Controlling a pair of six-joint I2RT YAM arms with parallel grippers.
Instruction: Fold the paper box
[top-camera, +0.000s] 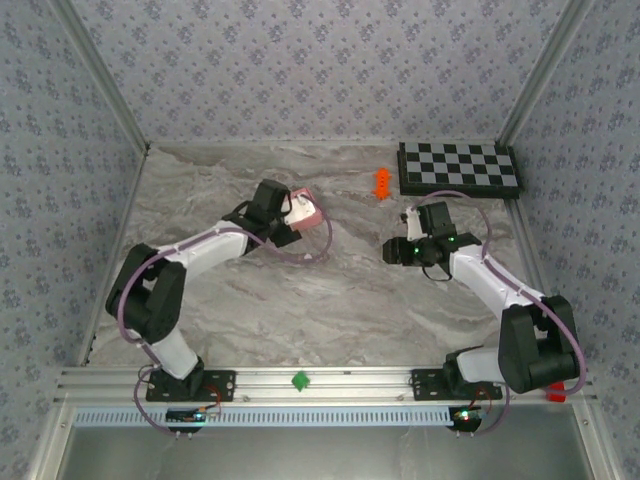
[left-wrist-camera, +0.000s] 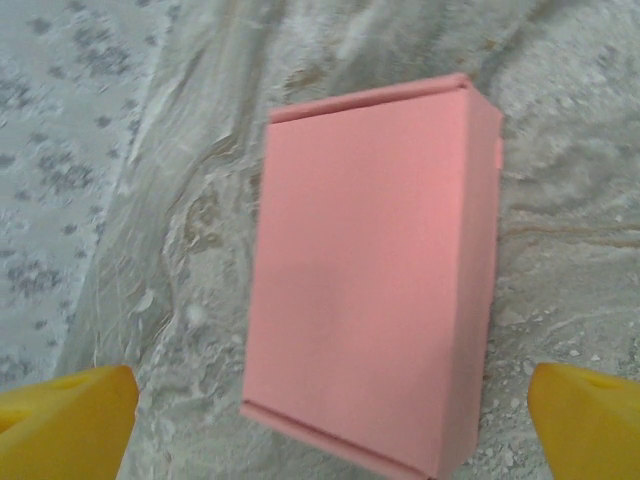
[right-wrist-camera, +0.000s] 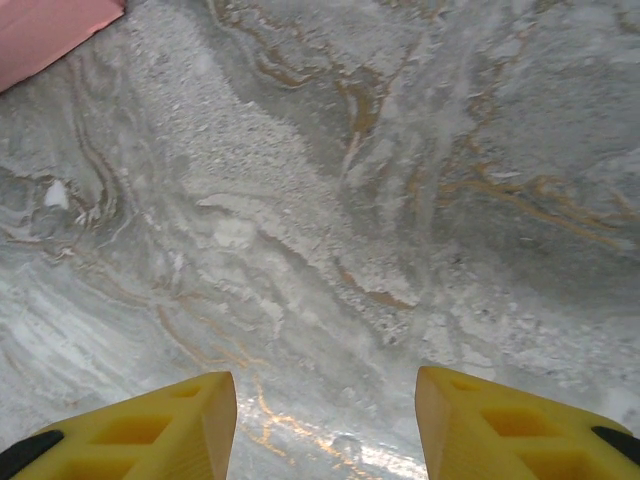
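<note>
The paper box (left-wrist-camera: 375, 270) is a closed pink rectangular box lying flat on the marble table, its lid edges folded down. My left gripper (left-wrist-camera: 332, 405) hangs right above it, open, with one yellow fingertip on each side of the box and neither touching it. From above, the box (top-camera: 309, 219) peeks out from under the left gripper (top-camera: 294, 214) at the table's middle left. My right gripper (top-camera: 394, 250) is off to the right, open, with only bare marble between its yellow fingers (right-wrist-camera: 180, 420). A pink corner of the box (right-wrist-camera: 45, 30) lies far from them.
A black-and-white checkerboard (top-camera: 458, 167) lies at the back right, with a small orange toy (top-camera: 381, 184) just left of it. A green piece (top-camera: 299, 380) sits on the front rail and a red one (top-camera: 556, 392) by the right base. Patterned walls enclose the table.
</note>
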